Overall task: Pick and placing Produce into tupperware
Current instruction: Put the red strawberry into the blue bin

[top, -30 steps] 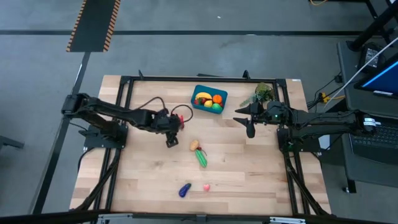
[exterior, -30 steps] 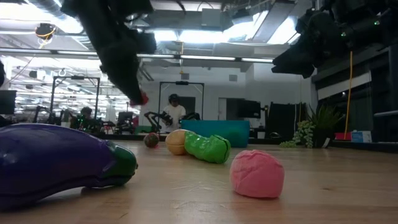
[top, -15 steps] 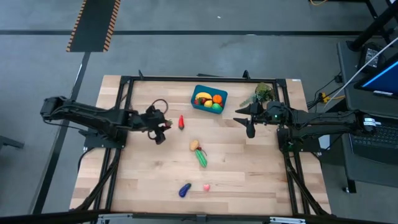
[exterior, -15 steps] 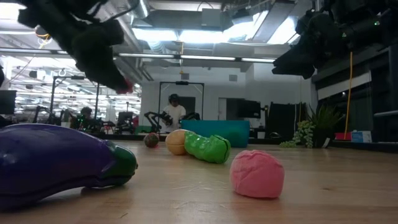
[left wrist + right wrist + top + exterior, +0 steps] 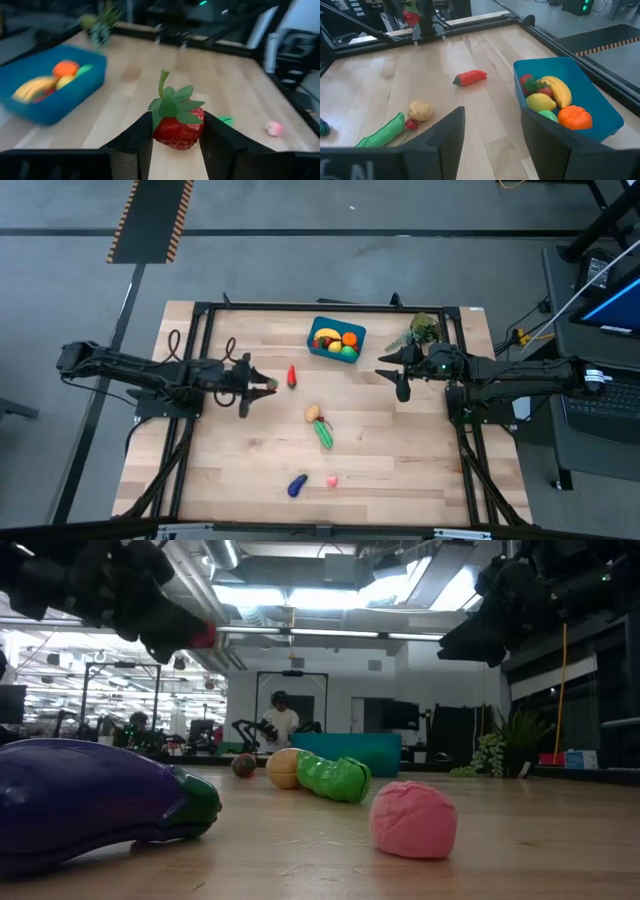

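My left gripper (image 5: 264,387) hovers over the table's left half, shut on a red toy strawberry (image 5: 178,126), which also shows in the low view as the strawberry (image 5: 203,636). The teal tub (image 5: 336,340) stands at the far middle with a banana, an orange and other pieces inside. A red pepper (image 5: 291,376), a potato (image 5: 313,413), a green pod (image 5: 324,434), a purple eggplant (image 5: 296,485) and a pink piece (image 5: 331,479) lie on the wood. My right gripper (image 5: 399,373) waits open, right of the tub. My left gripper pinches the strawberry's red body (image 5: 165,134) between its two fingers, one on each side. The fingers (image 5: 137,140) reach level toward the table's right side. The fruit is lifted clear of the table, upright, with its green leaf cap (image 5: 172,102) and stem on top.
A leafy green sprig (image 5: 424,330) lies at the far right corner beside the tub. A black frame (image 5: 300,306) runs round the table's edges. Bare wood (image 5: 230,450) lies between the left arm and the near pieces. A person stands in the room beyond (image 5: 279,718).
My left gripper, shut on the strawberry, has drawn back toward the table's left edge and risen, tipping from pointing down to near level. The strawberry has gone up with it. The red pepper stays on the wood.
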You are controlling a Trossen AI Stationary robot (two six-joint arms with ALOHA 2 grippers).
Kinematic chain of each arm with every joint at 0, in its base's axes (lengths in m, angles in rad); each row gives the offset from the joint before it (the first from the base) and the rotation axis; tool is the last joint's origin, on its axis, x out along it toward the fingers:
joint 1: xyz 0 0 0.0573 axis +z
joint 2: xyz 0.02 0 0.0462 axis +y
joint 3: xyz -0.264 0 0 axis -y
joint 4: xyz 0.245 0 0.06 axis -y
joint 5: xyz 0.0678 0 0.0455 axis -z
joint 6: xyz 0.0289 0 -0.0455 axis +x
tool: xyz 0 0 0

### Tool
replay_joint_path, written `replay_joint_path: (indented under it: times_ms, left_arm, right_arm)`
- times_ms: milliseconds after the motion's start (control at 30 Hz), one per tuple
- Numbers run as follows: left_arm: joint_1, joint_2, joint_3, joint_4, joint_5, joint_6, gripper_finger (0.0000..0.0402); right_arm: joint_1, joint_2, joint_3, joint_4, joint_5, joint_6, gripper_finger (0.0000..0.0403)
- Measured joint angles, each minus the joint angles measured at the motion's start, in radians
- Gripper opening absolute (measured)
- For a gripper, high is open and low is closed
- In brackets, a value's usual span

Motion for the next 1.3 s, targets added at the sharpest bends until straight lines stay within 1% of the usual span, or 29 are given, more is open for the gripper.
replay_joint_path:
  times_ms: [133,400,467,700,867,1133,1300]
  left_arm:
    - [0.01,-0.001,-0.025,0.106,0.099,0.073,0.0125]
    - [0.066,0.0,-0.026,0.147,0.267,0.098,0.0125]
    - [0.082,0.0,-0.026,0.153,0.294,0.107,0.0125]
    - [0.124,0.004,-0.026,0.147,0.304,0.103,0.0125]
    - [0.144,0.004,-0.027,0.141,0.337,0.082,0.0125]
    - [0.172,0.004,-0.027,0.127,0.325,0.064,0.0125]
    - [0.183,0.004,-0.027,0.119,0.286,0.052,0.0125]
  right_arm:
    - [0.0,0.0,0.0,0.0,0.0,0.0,0.0196]
    - [0.0,0.0,0.0,0.001,0.0,0.001,0.0196]
    - [0.0,0.0,0.0,0.001,0.0,0.001,0.0196]
    - [0.0,0.0,0.0,0.001,0.0,0.001,0.0196]
    - [0.0,0.0,0.0,0.001,0.0,0.001,0.0196]
    - [0.0,0.0,0.0,0.001,0.0,0.001,0.0196]
    - [0.0,0.0,0.0,-0.016,0.0,0.001,0.0196]
